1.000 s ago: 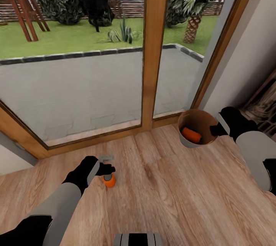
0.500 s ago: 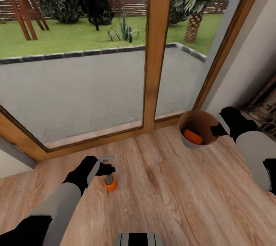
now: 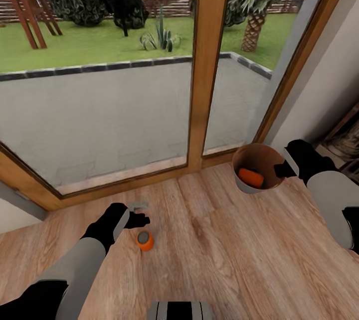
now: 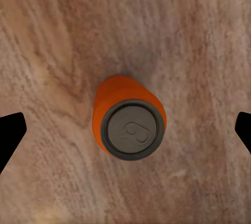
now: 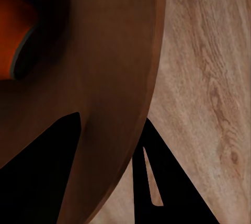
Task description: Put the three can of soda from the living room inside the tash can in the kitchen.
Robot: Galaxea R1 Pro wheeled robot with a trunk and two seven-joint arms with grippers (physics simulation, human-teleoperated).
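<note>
Orange soda can (image 3: 145,240) upright on pale wood floor (image 3: 224,260), your left gripper (image 3: 138,213) spread wide above it, right gripper (image 3: 280,168) clamping the grey, brown-lined bin's rim (image 5: 149,77), second orange can (image 3: 250,177) inside.

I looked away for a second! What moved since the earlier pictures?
The orange can has slipped lower from beside the left end effector and stands free on the wooden floor. The camera shifted a little too. The right end effector keeps gripping the bin, another orange can inside.

Blue can (image 3: 255,171) mostly hidden behind orange can (image 3: 250,177) in bin (image 3: 239,185); right jaws' contact unclear.
</note>
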